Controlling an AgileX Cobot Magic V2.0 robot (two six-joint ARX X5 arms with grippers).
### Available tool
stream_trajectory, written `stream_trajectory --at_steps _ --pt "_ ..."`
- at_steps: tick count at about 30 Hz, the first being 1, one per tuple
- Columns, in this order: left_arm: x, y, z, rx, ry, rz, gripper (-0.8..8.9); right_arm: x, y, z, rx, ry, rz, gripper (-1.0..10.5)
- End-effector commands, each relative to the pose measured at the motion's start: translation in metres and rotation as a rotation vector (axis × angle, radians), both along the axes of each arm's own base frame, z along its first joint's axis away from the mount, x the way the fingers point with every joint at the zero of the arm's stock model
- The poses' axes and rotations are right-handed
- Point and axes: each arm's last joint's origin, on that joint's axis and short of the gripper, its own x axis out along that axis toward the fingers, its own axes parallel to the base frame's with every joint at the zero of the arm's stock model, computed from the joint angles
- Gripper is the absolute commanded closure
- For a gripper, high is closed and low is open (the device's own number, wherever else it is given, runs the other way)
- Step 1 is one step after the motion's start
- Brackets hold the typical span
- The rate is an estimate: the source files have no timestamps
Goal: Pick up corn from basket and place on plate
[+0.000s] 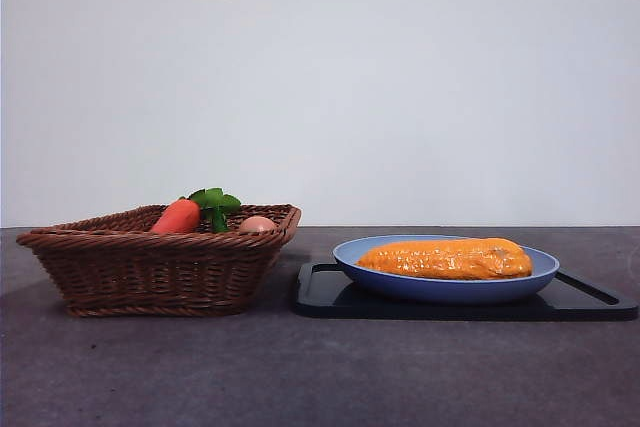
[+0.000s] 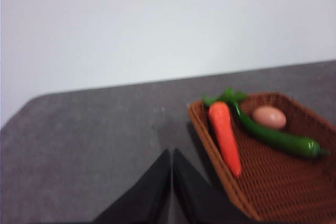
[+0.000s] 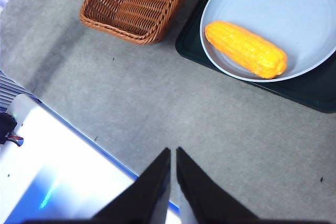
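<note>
Here a carrot (image 1: pixel 177 216), pepper (image 2: pixel 278 138) and egg (image 2: pixel 269 117) occupy the basket (image 1: pixel 150 269); the corn (image 1: pixel 446 258) lies on the plate (image 1: pixel 440 289), well apart from both empty, pressed-together grippers, left (image 2: pixel 171 153) and right (image 3: pixel 172 151).

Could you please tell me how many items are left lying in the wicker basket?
3, all inside the basket: a carrot along one wall, a green pepper beside it, and an egg past the pepper. Nothing else shows, though part of the basket is out of view.

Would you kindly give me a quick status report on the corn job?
Left gripper and right gripper: jaws shut, holding nothing, clear of the work. Corn lies on the plate, out of the basket. Nothing in the way.
</note>
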Motion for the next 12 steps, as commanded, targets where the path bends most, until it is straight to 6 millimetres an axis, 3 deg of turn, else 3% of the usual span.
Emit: stream_trajectory --at_steps 1,12 --pt "0.0 0.0 -0.011 -0.012 0.007 0.004 8.06 0.001 0.001 0.005 0.001 -0.027 0.013 9.4" --pt "-0.003 0.0 -0.041 -0.031 0.096 0.006 8.06 0.001 0.001 0.005 0.001 -0.027 0.013 9.4"
